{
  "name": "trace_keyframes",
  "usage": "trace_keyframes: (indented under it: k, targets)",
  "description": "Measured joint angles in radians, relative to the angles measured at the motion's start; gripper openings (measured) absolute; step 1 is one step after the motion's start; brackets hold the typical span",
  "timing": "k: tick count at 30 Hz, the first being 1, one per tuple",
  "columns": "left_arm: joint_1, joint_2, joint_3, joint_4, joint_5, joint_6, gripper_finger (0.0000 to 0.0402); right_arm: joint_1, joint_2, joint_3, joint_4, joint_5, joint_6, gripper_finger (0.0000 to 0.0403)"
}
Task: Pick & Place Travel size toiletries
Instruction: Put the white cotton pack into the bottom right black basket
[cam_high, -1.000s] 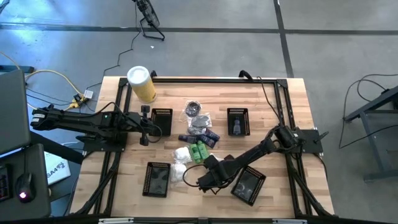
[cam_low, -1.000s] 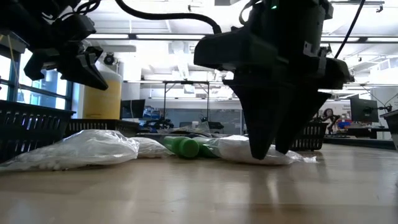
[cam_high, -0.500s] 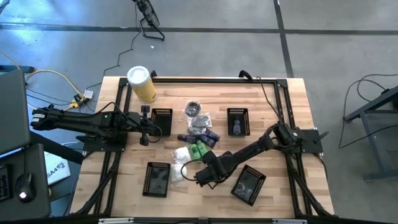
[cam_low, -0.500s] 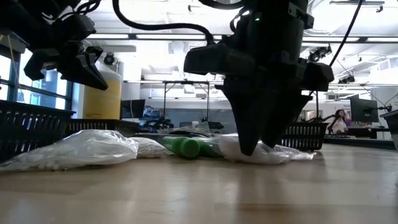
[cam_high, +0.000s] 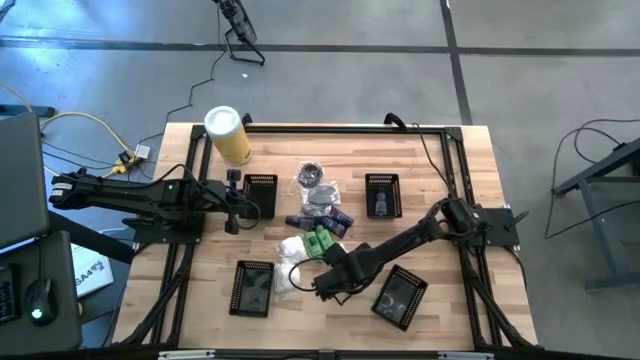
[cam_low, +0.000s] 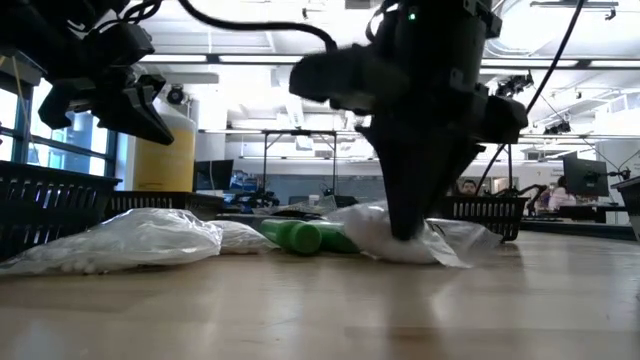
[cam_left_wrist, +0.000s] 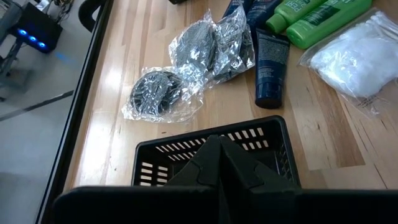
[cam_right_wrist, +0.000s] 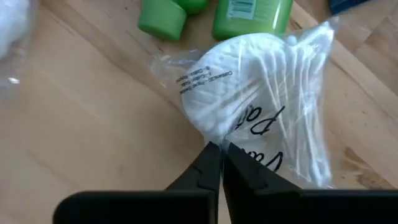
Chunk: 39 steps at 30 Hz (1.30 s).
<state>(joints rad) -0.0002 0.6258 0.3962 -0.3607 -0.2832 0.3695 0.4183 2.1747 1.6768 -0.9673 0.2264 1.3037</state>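
White cotton-swab packet (cam_right_wrist: 255, 93), lying on the desk (cam_high: 440, 160) just beside the green bottles (cam_right_wrist: 214, 14), is pinched at its plastic edge by the right end effector (cam_right_wrist: 217, 149), likely ready for lifting toward a mesh basket (cam_high: 400, 297), while the left end effector (cam_left_wrist: 219, 146) waits pressed together above another basket.

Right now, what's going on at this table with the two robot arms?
The right end effector is down on the wooden table with its fingers shut on a white packet, right beside two green bottles. The packet looks pinched but not yet lifted clear of the table. The left end effector waits, shut and empty, above a black basket near the silvery packets. More white packets, dark blue tubes and other baskets lie around.
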Motion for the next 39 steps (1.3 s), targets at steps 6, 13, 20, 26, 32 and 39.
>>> trace_keyframes:
  k: [6, 13, 20, 26, 32, 39]
  targets:
    - [0.000, 0.000, 0.000, 0.000, 0.000, 0.000, 0.0000, 0.000, -0.078, 0.000, -0.016, 0.025, 0.000, 0.0003]
    - [0.000, 0.000, 0.000, 0.000, 0.000, 0.000, 0.0000, 0.000, -0.207, 0.000, -0.037, 0.056, 0.007, 0.0003]
    - [0.000, 0.000, 0.000, 0.000, 0.000, 0.000, 0.0000, 0.011, -0.366, 0.000, -0.084, 0.029, 0.013, 0.0003]
    - [0.000, 0.000, 0.000, 0.001, 0.000, 0.000, 0.0000, 0.049, -0.477, 0.000, -0.138, 0.029, 0.053, 0.0003]
    - [0.000, 0.000, 0.000, 0.000, 0.000, 0.000, 0.0000, 0.117, -0.534, 0.000, -0.214, 0.031, 0.139, 0.0003]
    - [0.000, 0.000, 0.000, 0.000, 0.000, 0.000, 0.0000, 0.223, -0.535, 0.000, -0.333, 0.008, 0.326, 0.0003]
